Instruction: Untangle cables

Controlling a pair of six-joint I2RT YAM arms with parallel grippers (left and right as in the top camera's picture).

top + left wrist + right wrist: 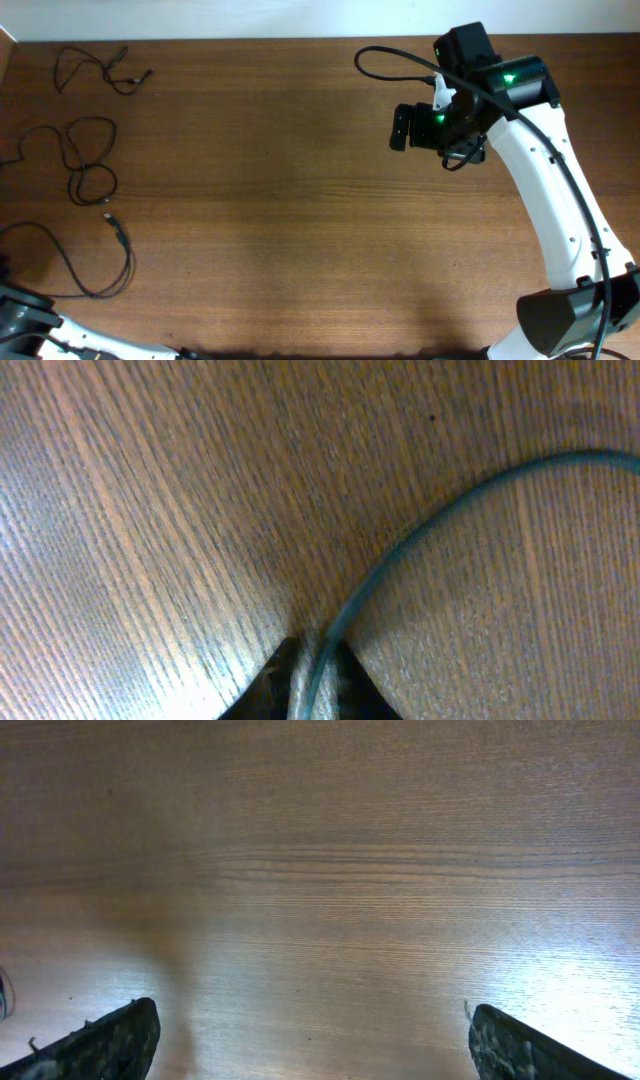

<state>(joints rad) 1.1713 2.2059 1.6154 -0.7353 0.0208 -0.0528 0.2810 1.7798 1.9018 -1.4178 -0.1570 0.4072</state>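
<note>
The cables are laid in loose loops along the overhead frame's left edge, one between the left gripper's closing fingers, while the right gripper is held wide over the table at upper right.

Table is brown wood, or maybe a wood-look top, with fine straight grain all over. It's smooth and looks semi-matt from above, but in both wrist views it throws a soft whitish glare, so there's some sheen. The cables at 9 to 10 o'clock look like thin black cord with a rubbery or plastic jacket, matt, no shine. In the left wrist view the jacket reads dark teal and smooth. Right arm at 3 o'clock has a white shell of smooth glossy plastic, with black matt parts at the joints. Right gripper pads are dark, rough and scuffed, with tiny frayed bits at the edges.
</note>
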